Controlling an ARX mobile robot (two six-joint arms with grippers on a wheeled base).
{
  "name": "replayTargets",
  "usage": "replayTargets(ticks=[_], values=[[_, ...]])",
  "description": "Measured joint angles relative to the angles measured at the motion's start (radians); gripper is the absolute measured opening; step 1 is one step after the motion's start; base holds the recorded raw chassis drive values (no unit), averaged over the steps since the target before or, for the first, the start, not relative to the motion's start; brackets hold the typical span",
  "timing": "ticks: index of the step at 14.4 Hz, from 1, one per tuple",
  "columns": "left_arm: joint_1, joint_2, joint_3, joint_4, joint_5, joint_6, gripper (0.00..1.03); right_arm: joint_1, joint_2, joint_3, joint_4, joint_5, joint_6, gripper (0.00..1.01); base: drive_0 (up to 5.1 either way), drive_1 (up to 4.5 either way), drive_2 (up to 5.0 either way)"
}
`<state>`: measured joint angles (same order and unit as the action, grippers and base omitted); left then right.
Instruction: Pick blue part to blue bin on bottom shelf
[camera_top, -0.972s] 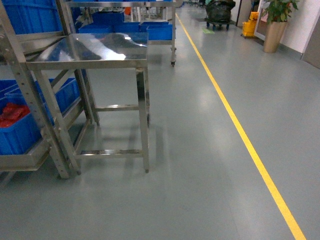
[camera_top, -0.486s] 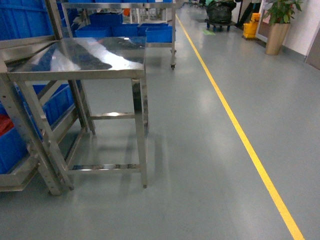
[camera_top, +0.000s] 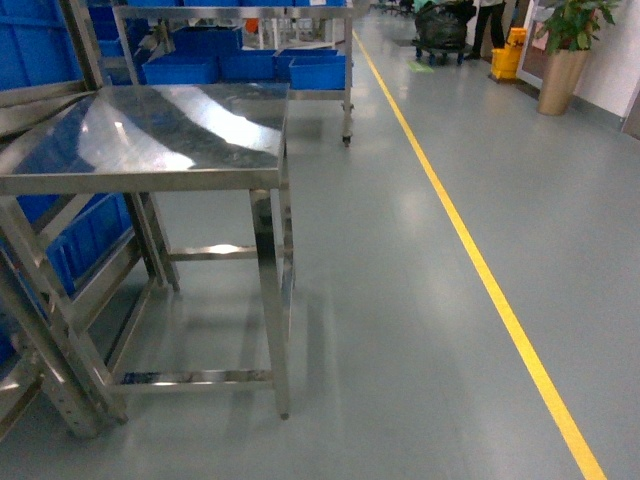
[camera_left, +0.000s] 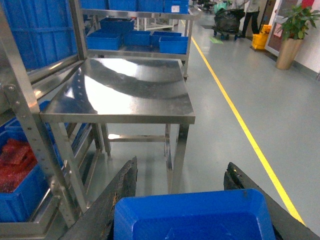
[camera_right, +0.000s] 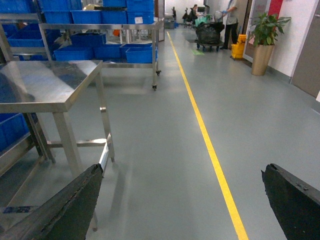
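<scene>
Only the left wrist view shows the left gripper (camera_left: 182, 200): its two dark fingers (camera_left: 117, 192) stand apart, flanking a blue part (camera_left: 192, 217) that fills the gap at 6 o'clock; whether the fingers press its sides cannot be told. Likewise, only the right wrist view shows the right gripper (camera_right: 182, 200), fingers (camera_right: 292, 197) spread wide over bare grey floor (camera_right: 160, 150), with nothing between them. The head view shows neither gripper. A stainless-steel table (camera_top: 160, 130) stands at 10 o'clock in the head view. At 9 o'clock in the left wrist view a perforated rack post (camera_left: 30, 125) rises before a blue crate of red parts (camera_left: 17, 165). A yellow floor line (camera_top: 470, 250) runs towards 12 o'clock, where a wheeled rack of blue bins (camera_top: 260, 60) and a potted plant (camera_top: 570, 40) stand. The blue part is distinguishable.
</scene>
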<state>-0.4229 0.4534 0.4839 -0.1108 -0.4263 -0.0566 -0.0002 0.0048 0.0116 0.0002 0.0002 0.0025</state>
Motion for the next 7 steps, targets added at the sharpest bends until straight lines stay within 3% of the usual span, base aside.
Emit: replayTargets(ticks=[7], values=[[0.0,0.004,-0.002,0.0,0.0,0.0,0.44,0.0,0.0,0.0,-0.007,0.0,0.0,0.98,0.0,4.21,-4.2]])
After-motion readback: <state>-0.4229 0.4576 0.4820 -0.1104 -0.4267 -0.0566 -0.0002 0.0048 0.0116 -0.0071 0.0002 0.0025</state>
